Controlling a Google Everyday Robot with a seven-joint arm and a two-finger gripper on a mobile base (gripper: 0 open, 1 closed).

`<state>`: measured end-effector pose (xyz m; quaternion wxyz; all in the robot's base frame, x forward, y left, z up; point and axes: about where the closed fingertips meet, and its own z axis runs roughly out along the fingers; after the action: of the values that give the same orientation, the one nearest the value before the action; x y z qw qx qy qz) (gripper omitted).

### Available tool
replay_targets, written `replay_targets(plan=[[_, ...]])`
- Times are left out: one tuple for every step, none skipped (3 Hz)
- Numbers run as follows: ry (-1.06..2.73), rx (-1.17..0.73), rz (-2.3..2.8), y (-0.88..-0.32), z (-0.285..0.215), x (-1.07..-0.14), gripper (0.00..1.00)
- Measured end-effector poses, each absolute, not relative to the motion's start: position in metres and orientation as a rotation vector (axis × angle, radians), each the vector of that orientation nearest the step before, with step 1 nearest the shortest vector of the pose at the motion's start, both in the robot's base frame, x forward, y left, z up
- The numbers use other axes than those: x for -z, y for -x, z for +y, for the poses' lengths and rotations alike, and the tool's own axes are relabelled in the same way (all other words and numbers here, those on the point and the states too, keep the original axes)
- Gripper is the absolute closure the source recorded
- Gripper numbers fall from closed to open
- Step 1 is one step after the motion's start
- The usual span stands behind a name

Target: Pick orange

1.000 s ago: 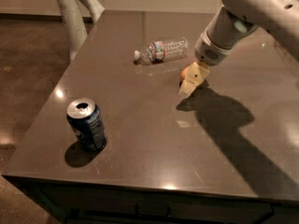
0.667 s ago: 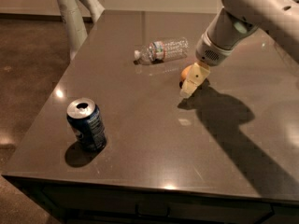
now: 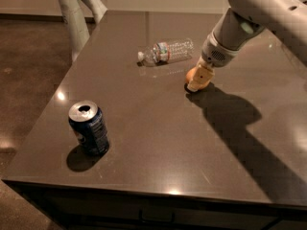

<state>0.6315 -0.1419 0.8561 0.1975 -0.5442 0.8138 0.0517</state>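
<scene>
Nearest, a blue soda can (image 3: 89, 128) stands upright at the left front of the counter (image 3: 158, 147). Further in, right of centre, the gripper (image 3: 195, 79) is low at the counter surface, its tan tip touching or just above it. It is partly open and closing. We see no orange lying apart from it. The orange-tan mass at the tip may include the fruit, so we judge the orange sits directly at the tip, not off to a side. Just beyond, to the left, a plastic bottle (image 3: 165, 51) lies on its side.
</scene>
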Motion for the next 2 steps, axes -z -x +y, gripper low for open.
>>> replay_targets(plan=[[1.531, -0.154, 2.260, -0.632, -0.140, -0.861, 0.65], [1.546, -0.164, 2.224, -0.629, -0.136, -0.875, 0.88]])
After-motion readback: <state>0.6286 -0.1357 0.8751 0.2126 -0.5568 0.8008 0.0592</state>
